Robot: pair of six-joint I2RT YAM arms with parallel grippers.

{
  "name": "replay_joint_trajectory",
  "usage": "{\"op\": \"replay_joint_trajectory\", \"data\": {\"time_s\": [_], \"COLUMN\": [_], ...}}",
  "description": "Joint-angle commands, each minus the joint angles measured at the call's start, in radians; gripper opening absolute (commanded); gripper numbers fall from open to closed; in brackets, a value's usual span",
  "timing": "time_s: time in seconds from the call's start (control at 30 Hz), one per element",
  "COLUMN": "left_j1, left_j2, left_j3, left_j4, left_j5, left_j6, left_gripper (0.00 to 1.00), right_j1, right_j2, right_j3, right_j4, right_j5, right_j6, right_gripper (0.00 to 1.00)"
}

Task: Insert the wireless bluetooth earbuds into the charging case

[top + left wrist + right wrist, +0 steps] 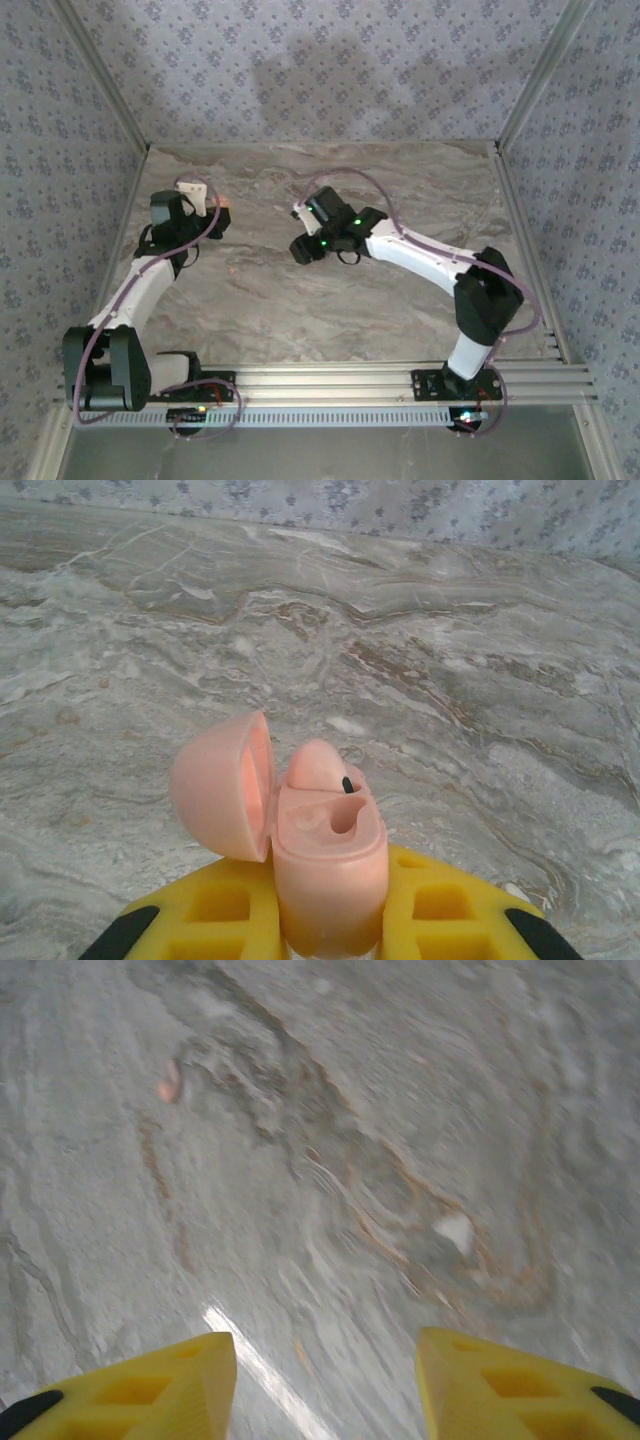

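Salmon-pink rounded plastic charging case (330, 870) sits clamped between the yellow fingers (440, 910) of the left gripper (330, 925), which is closed tight on its lower body and holds it well above the table. Its domed lid (215, 785) is swung open to the left. One pale pink earbud (313, 767) with a small dark tip rests in the far well; the near well beside it is bare.

The right gripper (325, 1380) hangs over the middle of the table with its yellow fingers parted and only bare surface between them. Well ahead of it lies a small pinkish piece (168, 1082), too blurred to identify.

The grey-brown marbled table top (400, 300) is veined with rust and cream streaks. Blue-grey walls (330, 60) patterned with small floral motifs close in three sides, edged by metal posts. A ribbed aluminium rail (350, 380) runs along the near edge.
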Motion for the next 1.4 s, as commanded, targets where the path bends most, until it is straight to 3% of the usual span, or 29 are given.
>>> {"op": "replay_joint_trajectory", "data": {"time_s": [0.0, 0.13, 0.27, 0.43, 0.97, 1.1, 1.27, 1.37], "left_j1": [0.047, 0.091, 0.117, 0.139, 0.153, 0.154, 0.156, 0.156], "left_j2": [-0.026, -0.05, -0.064, -0.064, -0.052, -0.049, -0.047, -0.047], "left_j3": [0.006, 0.0, -0.008, -0.025, 0.0, 0.002, 0.005, 0.008], "left_j4": [0.019, -0.001, -0.008, -0.002, -0.008, -0.01, -0.014, -0.02], "left_j5": [0.016, 0.03, 0.034, 0.041, 0.052, 0.052, 0.053, 0.055], "left_j6": [-0.034, -0.03, -0.022, -0.024, -0.016, -0.015, -0.011, -0.005], "left_gripper": [0.1, 0.1, 0.1, 0.1, 0.1, 0.1, 0.1, 0.1], "right_j1": [0.057, 0.079, 0.094, 0.133, 0.15, 0.153, 0.155, 0.154], "right_j2": [0.109, 0.253, 0.397, 0.514, 0.72, 0.746, 0.738, 0.715], "right_j3": [0.055, 0.126, 0.218, 0.296, 0.514, 0.55, 0.539, 0.51], "right_j4": [0.167, 0.331, 0.385, 0.39, 0.306, 0.274, 0.259, 0.268], "right_j5": [-0.059, -0.122, -0.188, -0.164, -0.159, -0.159, -0.145, -0.136], "right_j6": [-0.175, -0.286, -0.405, -0.569, -0.545, -0.55, -0.556, -0.564], "right_gripper": [0.58, 0.62, 0.63, 0.65, 0.66, 0.6, 0.4, 0.34]}}
